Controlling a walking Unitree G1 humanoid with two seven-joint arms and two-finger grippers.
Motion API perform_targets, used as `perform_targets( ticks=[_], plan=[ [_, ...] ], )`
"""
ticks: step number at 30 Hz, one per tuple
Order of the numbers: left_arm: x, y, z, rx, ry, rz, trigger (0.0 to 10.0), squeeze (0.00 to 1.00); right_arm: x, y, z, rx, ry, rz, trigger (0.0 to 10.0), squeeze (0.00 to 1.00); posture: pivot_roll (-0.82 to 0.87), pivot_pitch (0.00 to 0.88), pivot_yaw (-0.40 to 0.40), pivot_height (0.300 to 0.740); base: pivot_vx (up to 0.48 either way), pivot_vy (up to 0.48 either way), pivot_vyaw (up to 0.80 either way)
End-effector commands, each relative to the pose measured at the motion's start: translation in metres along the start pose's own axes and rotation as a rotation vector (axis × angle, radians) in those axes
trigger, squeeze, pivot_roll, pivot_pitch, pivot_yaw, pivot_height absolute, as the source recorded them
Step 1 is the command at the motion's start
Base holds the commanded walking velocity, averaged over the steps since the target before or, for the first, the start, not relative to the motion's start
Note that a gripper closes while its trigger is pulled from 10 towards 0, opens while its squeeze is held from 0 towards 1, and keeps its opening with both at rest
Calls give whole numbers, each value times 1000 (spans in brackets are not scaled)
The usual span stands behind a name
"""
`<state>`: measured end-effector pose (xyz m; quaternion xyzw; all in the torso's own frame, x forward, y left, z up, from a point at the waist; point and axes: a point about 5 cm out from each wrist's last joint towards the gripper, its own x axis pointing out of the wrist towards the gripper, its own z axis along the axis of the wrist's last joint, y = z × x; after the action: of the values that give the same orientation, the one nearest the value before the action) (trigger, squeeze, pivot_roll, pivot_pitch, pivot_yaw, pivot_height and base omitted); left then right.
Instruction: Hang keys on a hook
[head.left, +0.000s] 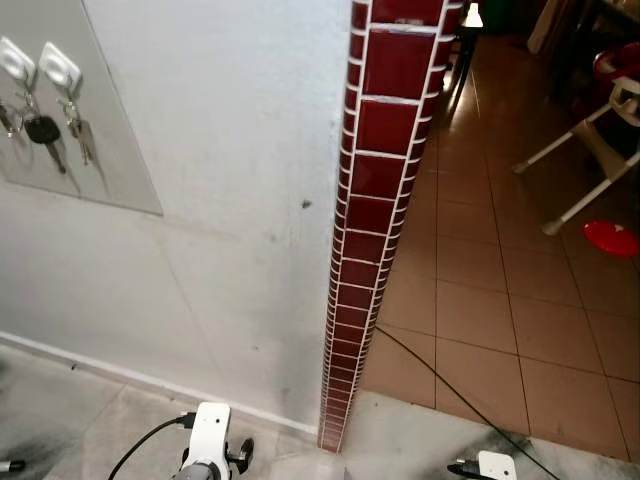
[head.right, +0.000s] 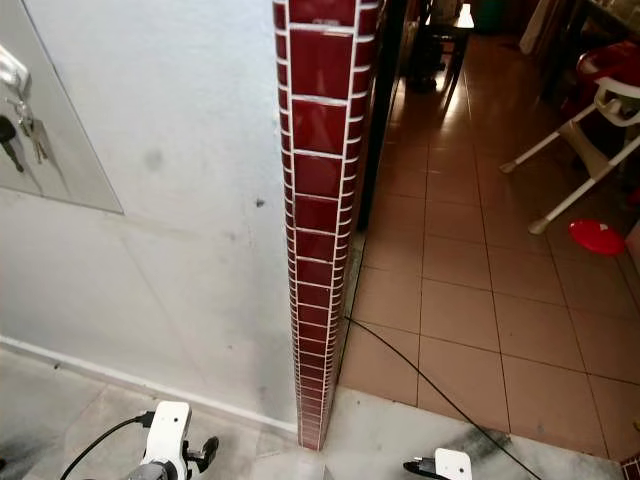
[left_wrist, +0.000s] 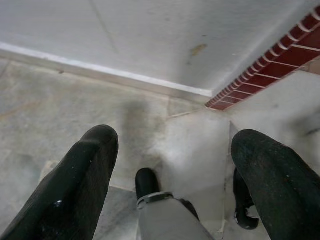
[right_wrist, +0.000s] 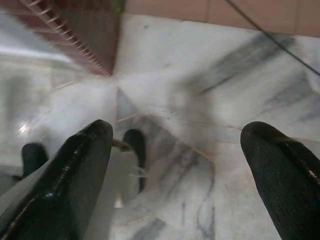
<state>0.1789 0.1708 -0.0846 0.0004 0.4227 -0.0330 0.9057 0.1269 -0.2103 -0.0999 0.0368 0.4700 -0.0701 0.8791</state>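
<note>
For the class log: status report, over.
Left gripper open, empty, pointing at floor. Right gripper likewise. Keys hanging on wall hooks. Nothing in the way.

Two white hooks (head.left: 58, 67) each hold keys (head.left: 78, 130); one red plate (head.left: 611, 238), one high chair (head.left: 600, 130)

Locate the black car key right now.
The black car key hangs from a white hook on the grey wall panel, upper left of the left eye view.

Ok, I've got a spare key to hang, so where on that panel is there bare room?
The panel is bare below and right of the two hooks. Its upper left is crowded: both hooks already carry keys. Both grippers hang low, open, holding nothing.
</note>
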Motion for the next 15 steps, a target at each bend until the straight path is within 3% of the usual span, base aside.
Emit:
perform_targets(
  ticks=[1, 12, 15],
  plan=[
    [0, 5, 1, -5, 0, 17, 10000, 0, 1, 0, 3, -4, -3, -1, 10000, 0, -44, 0, -4, 740, 0, 0, 0],
    [0, 6, 2, -3, -4, 16, 10000, 0, 1, 1, 2, 2, 10, -10, 10000, 0, -46, 0, -1, 740, 0, 0, 0],
    [0, 5, 3, -3, -4, 16, 10000, 0, 1, 1, 1, -2, 23, -12, 10000, 0, -45, 0, 0, 740, 0, 0, -581]
  ],
)
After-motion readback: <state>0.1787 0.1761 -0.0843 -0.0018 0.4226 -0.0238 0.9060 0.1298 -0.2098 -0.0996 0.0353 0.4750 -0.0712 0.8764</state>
